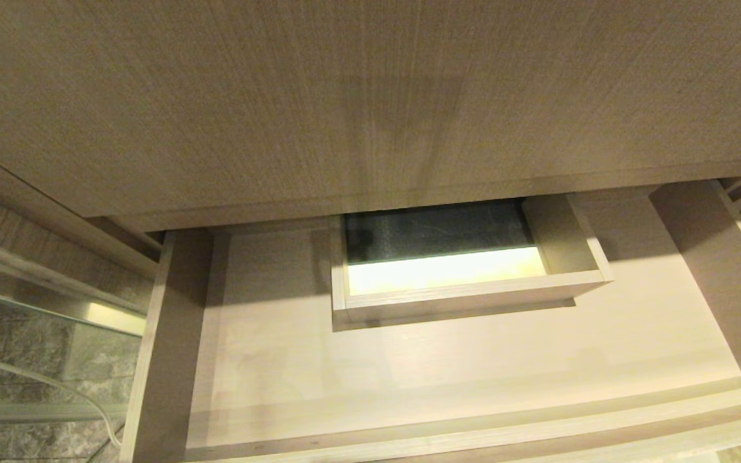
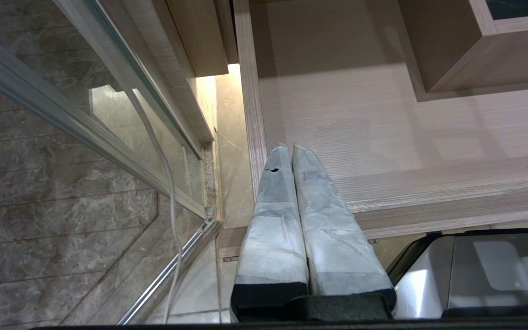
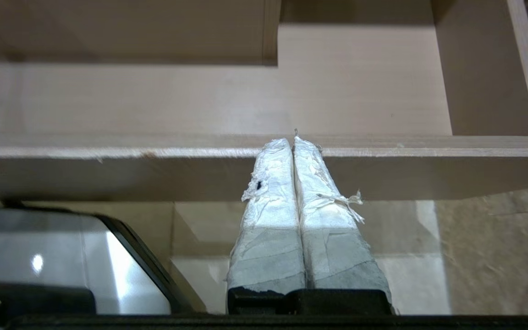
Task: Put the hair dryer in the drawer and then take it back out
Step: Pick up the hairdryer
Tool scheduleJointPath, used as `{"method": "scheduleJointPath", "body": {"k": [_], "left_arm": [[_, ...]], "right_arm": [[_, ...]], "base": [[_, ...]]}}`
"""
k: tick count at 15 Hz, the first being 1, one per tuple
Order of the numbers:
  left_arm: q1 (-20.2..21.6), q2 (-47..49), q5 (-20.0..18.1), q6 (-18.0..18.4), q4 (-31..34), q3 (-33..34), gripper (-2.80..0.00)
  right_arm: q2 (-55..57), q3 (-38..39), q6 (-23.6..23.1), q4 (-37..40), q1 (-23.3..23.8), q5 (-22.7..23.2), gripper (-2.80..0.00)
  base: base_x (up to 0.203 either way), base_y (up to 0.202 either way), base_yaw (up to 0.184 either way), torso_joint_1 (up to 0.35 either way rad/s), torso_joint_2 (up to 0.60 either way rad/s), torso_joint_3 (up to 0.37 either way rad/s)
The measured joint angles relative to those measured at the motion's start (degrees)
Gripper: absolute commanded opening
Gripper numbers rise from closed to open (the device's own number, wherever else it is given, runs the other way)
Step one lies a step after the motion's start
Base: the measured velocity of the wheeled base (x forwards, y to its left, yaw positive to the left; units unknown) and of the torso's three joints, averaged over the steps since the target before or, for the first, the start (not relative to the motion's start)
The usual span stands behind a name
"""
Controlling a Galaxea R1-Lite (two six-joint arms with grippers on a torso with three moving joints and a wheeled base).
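**Both tools shut and empty; hair dryer out of sight**

The right tool (image 3: 294, 144) had its two taped fingers (image 3: 273, 183) pressed together on nothing, its tip level with the front rail of the open drawer (image 3: 200, 151) and pointing in over it. The left tool (image 2: 290, 151) was likewise closed and empty, hanging over the drawer's left front corner beside a glass panel (image 2: 62, 119). Beyond both lay the bare drawer floor (image 1: 448, 366) and the boxed cutout (image 1: 467, 299) at its back. The hair dryer appeared in no view, neither in the drawer nor held, so its direction, its long axis and the nearer arm could not be told.
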State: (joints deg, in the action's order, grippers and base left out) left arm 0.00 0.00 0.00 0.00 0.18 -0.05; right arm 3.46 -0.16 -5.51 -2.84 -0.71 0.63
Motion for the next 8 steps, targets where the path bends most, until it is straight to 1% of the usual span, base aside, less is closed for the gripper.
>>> {"method": "scheduleJointPath", "body": {"k": [1,2,8], "left_arm": [[0.00,0.00,0.00,0.00,0.02,0.00,-2.80],[0.00,0.00,0.00,0.00,0.02,0.00,-2.80],[0.00,0.00,-0.02,0.00,0.00,0.00,-2.80]], "right_arm": [[-1.22,0.05,1.71,0.96,0.06,-0.06,-2.80],[-2.10,0.06,2.27,1.79,0.11,-0.04,-2.80],[-3.51,0.13,3.51,2.81,0.13,-0.09,-2.80]], "base": [[0.000,0.000,0.000,0.000,0.00,0.000],[0.000,0.000,0.000,0.000,0.00,0.000],[0.000,0.000,0.000,0.000,0.00,0.000]]}}
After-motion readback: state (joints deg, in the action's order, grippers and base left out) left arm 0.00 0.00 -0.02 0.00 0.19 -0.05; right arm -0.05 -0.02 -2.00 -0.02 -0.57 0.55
